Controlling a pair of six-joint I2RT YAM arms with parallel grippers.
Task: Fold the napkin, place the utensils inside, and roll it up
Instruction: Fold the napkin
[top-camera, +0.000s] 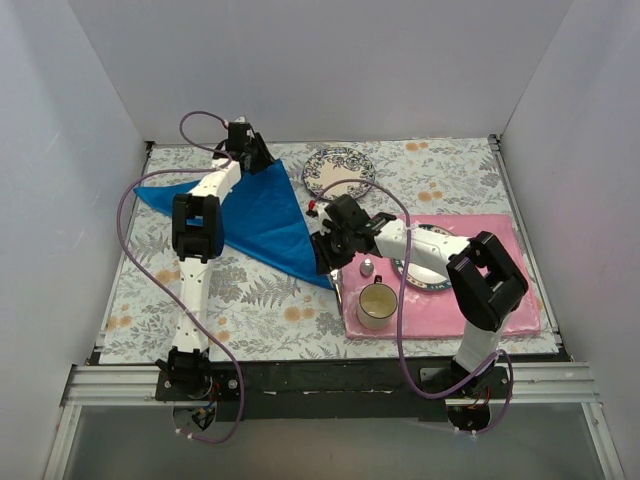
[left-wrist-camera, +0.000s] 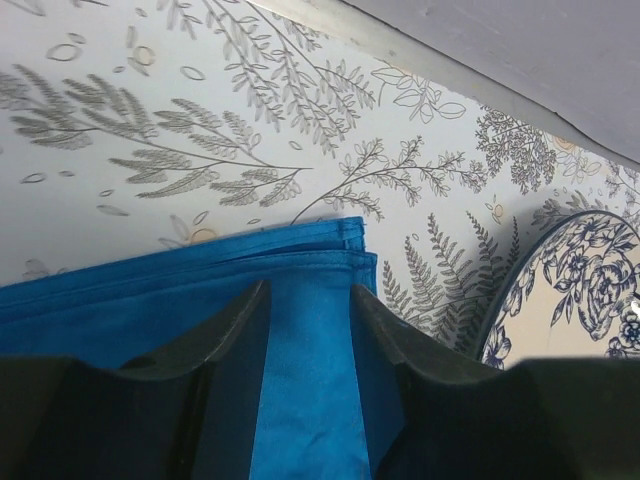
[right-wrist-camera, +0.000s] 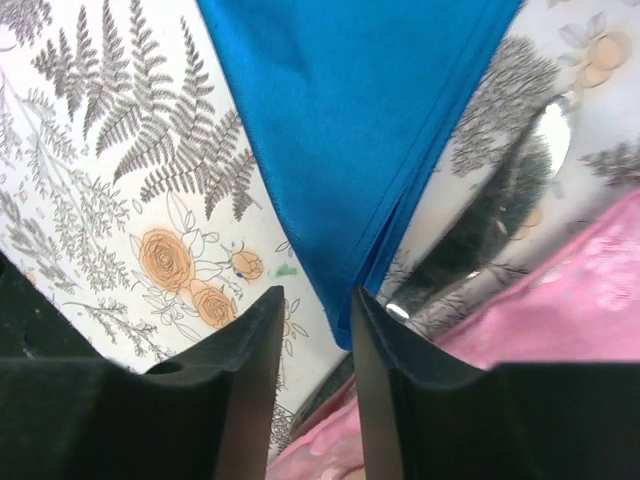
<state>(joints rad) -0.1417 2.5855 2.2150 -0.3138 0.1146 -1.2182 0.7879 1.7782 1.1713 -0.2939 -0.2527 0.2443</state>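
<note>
The bright blue napkin (top-camera: 262, 215) lies folded into a triangle on the left half of the table. My left gripper (top-camera: 254, 152) is at its far corner. In the left wrist view the jaws (left-wrist-camera: 308, 292) stand open with the layered cloth (left-wrist-camera: 180, 290) lying flat between and under the fingers. My right gripper (top-camera: 326, 256) is at the near tip; its jaws (right-wrist-camera: 315, 297) are open with the napkin's point (right-wrist-camera: 360, 150) just between them. One shiny silver utensil (right-wrist-camera: 500, 215) lies beside the tip along the pink placemat (right-wrist-camera: 570, 290). A spoon's bowl shows on the placemat.
A blue-patterned plate (top-camera: 338, 172) sits at the back, right of the napkin, and shows in the left wrist view (left-wrist-camera: 575, 290). The pink placemat (top-camera: 500, 305) holds a mug (top-camera: 377, 305), a spoon and a second plate (top-camera: 432, 270). White walls enclose the table.
</note>
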